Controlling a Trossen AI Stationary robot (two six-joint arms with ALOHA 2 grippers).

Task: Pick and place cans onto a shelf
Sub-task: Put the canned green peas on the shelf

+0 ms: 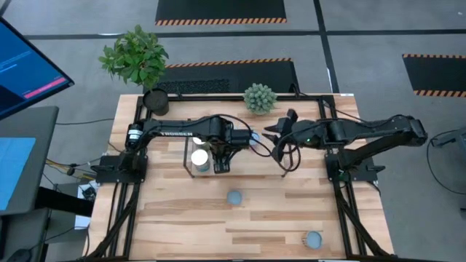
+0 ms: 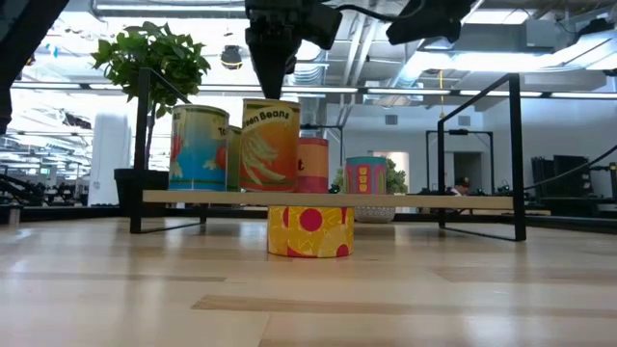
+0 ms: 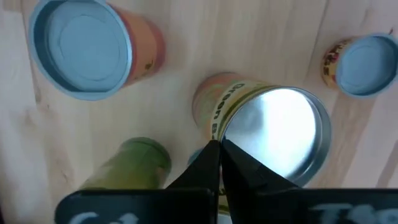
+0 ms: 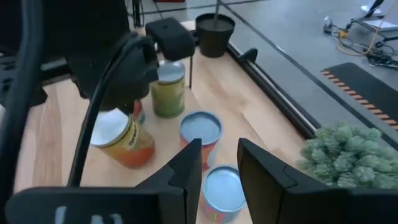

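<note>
- Table (image 1: pixel 182 218) of pale planks, both arms reaching in over its far half.
- Shelf (image 2: pixel 540 201) standing low across the far side, wire frames at both ends, already loaded: five cans visible on the board in the low view, green-bean can (image 2: pixel 269 145) foremost, blue-and-yellow one (image 2: pixel 199 146) beside it.
- Left gripper (image 3: pixel 220 163) hanging right over the green-bean can, fingers pressed together, holding it by the rim; can upright on the shelf, shiny top directly below the tips.
- Looks like a release still to come: can standing on the shelf, gripper closed on the rim.
- Right gripper (image 4: pixel 219 163) waiting near mid-table beside the shelf, fingers apart, empty, two blue-topped cans just ahead of it.
- Two cans not yet shelved, it seems: yellow-and-red can (image 2: pixel 309 231) mid-table in front of the shelf, a second near the front edge, right of centre.
- Key relation for the next pick: mid-table can upright, axis vertical, toward the front from both grippers, roughly between them, left slightly nearer; front-edge can on the right arm's side.
- Straight-down approach likely called for.
</note>
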